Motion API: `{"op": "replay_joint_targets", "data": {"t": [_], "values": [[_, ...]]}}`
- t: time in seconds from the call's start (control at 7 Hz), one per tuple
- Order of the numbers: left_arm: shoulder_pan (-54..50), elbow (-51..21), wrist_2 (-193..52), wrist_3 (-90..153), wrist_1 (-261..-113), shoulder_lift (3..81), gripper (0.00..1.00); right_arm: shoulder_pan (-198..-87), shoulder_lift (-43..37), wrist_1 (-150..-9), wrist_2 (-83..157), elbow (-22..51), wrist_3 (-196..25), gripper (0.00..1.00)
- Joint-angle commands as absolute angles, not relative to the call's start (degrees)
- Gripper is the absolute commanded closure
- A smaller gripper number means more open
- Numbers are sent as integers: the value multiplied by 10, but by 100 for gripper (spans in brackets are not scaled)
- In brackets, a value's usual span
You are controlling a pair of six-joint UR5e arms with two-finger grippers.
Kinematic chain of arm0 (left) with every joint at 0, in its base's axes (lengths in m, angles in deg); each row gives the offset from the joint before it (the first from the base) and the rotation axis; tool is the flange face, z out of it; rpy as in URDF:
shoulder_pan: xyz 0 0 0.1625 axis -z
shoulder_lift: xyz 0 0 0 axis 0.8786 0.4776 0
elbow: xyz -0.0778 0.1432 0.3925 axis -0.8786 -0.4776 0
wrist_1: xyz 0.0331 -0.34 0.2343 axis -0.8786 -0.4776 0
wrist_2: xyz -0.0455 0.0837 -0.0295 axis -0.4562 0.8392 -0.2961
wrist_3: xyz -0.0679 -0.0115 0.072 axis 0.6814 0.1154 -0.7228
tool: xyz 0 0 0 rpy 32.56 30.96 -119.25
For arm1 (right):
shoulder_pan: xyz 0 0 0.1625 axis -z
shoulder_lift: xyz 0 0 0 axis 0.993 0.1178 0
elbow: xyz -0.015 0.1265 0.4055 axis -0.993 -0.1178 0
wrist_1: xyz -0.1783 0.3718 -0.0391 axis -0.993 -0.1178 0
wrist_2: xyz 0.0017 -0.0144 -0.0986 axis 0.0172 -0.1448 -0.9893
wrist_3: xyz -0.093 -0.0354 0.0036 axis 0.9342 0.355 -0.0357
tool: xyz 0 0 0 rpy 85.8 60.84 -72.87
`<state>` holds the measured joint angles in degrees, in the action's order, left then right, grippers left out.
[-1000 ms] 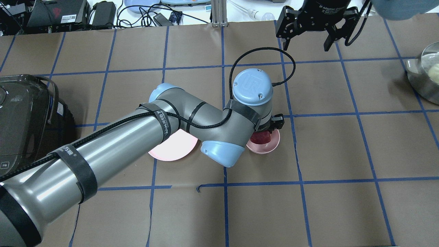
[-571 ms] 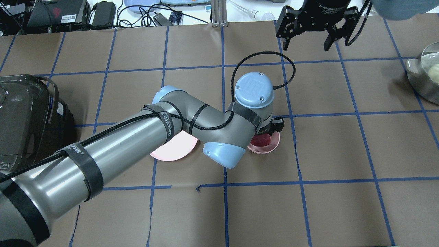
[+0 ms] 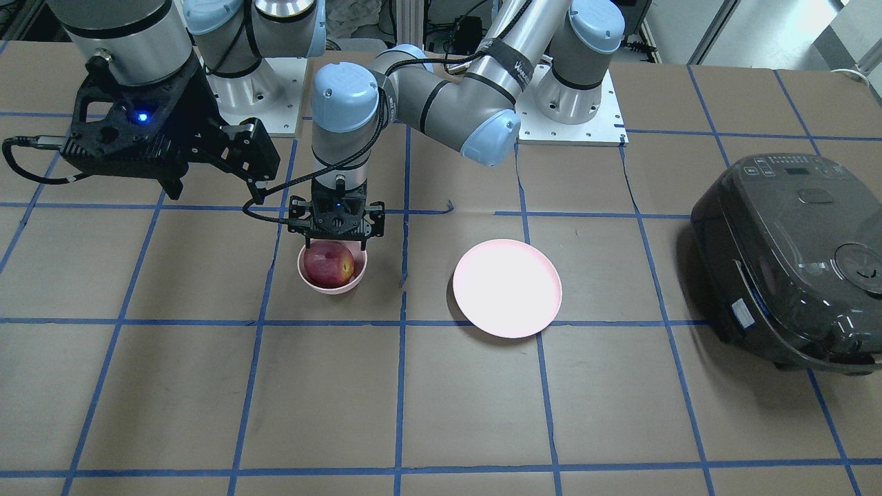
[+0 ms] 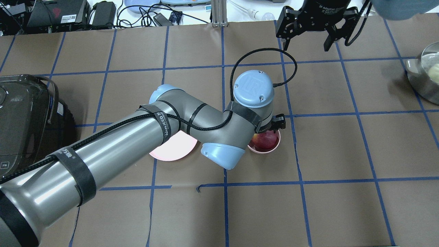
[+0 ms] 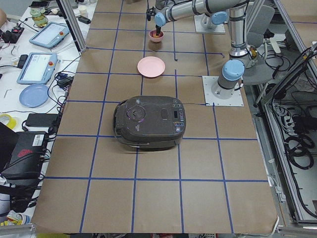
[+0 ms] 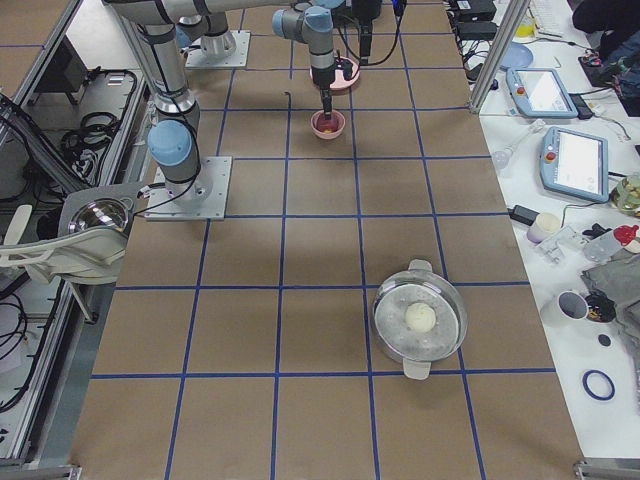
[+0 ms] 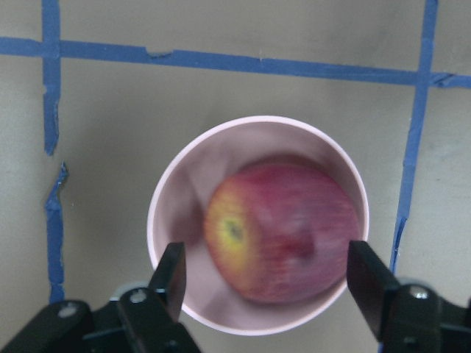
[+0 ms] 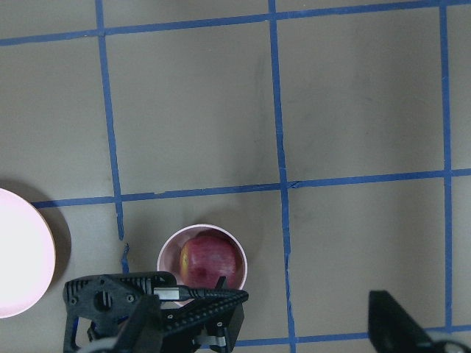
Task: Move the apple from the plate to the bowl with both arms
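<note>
The dark red apple (image 7: 280,232) with its yellowish patch lies in the small pink bowl (image 7: 158,220). My left gripper (image 7: 270,283) is open just above the bowl, with one finger on each side of the apple and not touching it. The front view shows the same: left gripper (image 3: 335,241) over the apple (image 3: 329,264) in the bowl (image 3: 332,289). The wide pink plate (image 3: 506,288) sits bare beside the bowl. My right gripper (image 4: 306,46) is open and empty, held high beyond the bowl (image 4: 271,150).
A dark rice cooker (image 3: 792,262) stands at the table end on my left. A metal pot (image 4: 425,75) with a pale ball in it sits at the far right. The left arm's forearm covers part of the plate (image 4: 171,151) in the overhead view.
My left gripper has risen slightly above the bowl, and more of the apple shows under it. The right arm has not moved.
</note>
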<state>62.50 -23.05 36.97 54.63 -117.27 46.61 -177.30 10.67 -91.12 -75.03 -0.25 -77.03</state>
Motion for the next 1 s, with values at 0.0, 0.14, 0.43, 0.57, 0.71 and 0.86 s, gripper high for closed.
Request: {"op": "replay_joint_targets", "data": {"t": [0.0, 0.14, 0.43, 0.57, 0.71, 0.86], "values": [[613, -238, 372, 520, -1184, 443, 0, -1773, 107, -911, -750, -2, -770, 0], [587, -249, 381, 461, -1205, 421, 0, -1773, 107, -911, -751, -2, -771, 0], [472, -267, 396, 340, -1263, 353, 0, -1773, 107, -912, -750, -2, -771, 0], [425, -264, 400, 290, -1316, 321, 0, -1773, 106, -912, -750, -2, -770, 0], [378, -257, 401, 247, -1364, 286, 0, -1773, 106, -911, -751, -2, -771, 0], [326, -249, 401, 232, -1420, 254, 0, -1773, 106, -912, -751, -2, -770, 0]]}}
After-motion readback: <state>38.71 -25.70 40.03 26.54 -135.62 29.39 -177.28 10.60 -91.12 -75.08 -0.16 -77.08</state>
